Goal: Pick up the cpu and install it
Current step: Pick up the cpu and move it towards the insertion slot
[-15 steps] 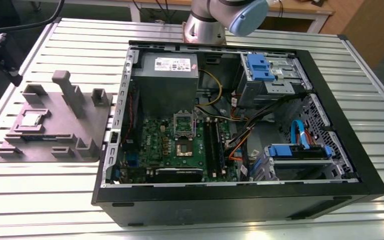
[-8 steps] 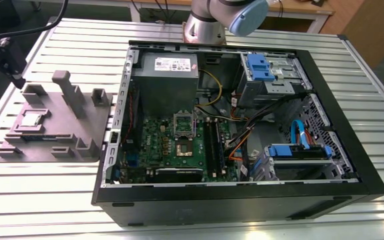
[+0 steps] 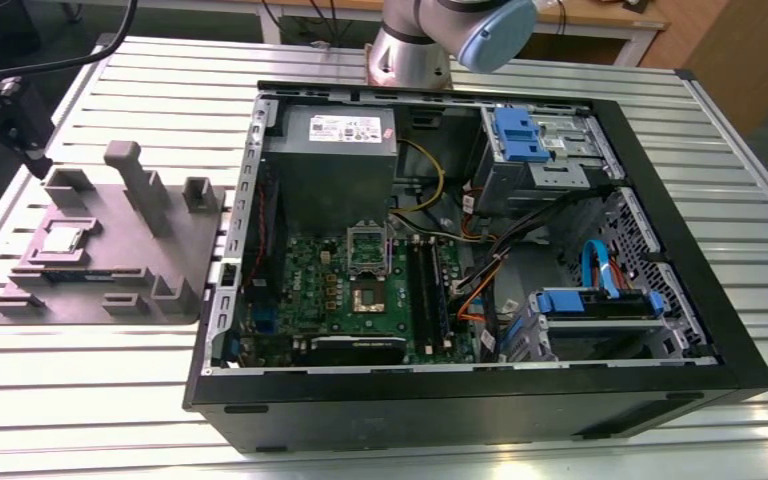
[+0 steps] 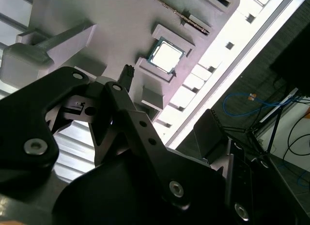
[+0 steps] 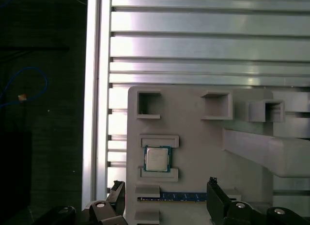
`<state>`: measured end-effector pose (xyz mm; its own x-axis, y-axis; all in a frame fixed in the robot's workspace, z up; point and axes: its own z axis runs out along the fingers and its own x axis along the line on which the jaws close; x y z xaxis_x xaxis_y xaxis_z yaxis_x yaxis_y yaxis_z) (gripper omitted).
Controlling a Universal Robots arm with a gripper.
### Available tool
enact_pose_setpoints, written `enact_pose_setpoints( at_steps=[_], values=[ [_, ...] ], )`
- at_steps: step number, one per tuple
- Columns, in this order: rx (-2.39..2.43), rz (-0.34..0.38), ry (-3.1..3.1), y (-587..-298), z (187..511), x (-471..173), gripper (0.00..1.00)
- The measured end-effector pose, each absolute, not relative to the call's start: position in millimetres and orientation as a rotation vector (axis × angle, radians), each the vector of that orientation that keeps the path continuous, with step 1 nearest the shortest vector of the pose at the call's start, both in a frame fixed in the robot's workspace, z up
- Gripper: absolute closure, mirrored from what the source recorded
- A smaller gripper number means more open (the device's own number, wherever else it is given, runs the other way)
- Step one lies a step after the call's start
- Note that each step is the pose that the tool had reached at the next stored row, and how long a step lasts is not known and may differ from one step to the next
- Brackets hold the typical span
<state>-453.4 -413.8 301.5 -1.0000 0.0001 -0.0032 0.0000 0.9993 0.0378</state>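
Observation:
The cpu point(image 3: 64, 238) is a small silvery square chip lying flat in a recess of the grey holder block point(image 3: 157, 250), at the exterior view's left of the open computer case point(image 3: 491, 400). Both wrist views show the cpu point(image 5: 157, 158) point(image 4: 167, 56) between two low ledges of the holder. My gripper point(image 5: 164, 196) hovers above the holder's edge, open, its two black fingertips point(image 5: 213, 188) spread wide and holding nothing. The cpu lies just past them, untouched. Inside the case, the dark socket point(image 3: 368, 270) sits on the green motherboard with its metal frame raised.
A thin memory stick point(image 5: 184, 197) lies in a slot of the holder near the fingertips. Tall grey posts point(image 3: 137, 185) rise from the holder. Beyond the slatted metal table's edge point(image 5: 92, 89) hang blue cables point(image 4: 252, 101). The case holds a grey power supply point(image 3: 333, 160) and blue drive bays point(image 3: 531, 135).

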Motion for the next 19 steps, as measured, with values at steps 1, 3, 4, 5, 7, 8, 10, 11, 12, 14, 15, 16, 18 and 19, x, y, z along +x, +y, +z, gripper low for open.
enact_pose_setpoints(
  at_steps=[1, 3, 4, 5, 7, 8, 10, 11, 12, 14, 15, 16, 18, 19],
  values=[
    [0.000, 0.059, 3.138, -413.8, 301.5, -453.4, 0.24],
    [0.000, 0.059, 3.138, -413.8, 301.3, -453.4, 0.24],
    [0.000, 0.059, 3.138, -413.8, 301.2, -453.4, 0.24],
    [0.000, 0.059, 3.138, -413.8, 301.2, -453.3, 0.24],
    [0.000, 0.059, 3.138, -413.8, 301.0, -453.3, 0.24],
    [0.000, 0.060, 3.138, -413.8, 301.0, -453.3, 0.24],
    [0.000, 0.060, 3.137, -413.8, 300.3, -453.3, 0.24],
    [0.000, 0.060, 3.137, -414.0, 299.5, -453.3, 0.24],
    [0.000, 0.060, 3.138, -414.7, 298.4, -453.1, 0.24],
    [0.000, 0.060, 3.138, -416.2, 294.9, -452.6, 0.24],
    [0.000, 0.060, 3.138, -416.9, 293.1, -452.3, 0.24],
    [0.000, 0.061, 3.138, -417.3, 291.4, -451.9, 0.24],
    [0.000, 0.063, 3.138, -417.3, 287.7, -450.8, 0.24],
    [0.000, 0.063, 3.138, -417.3, 285.8, -450.1, 0.24]
  ],
)
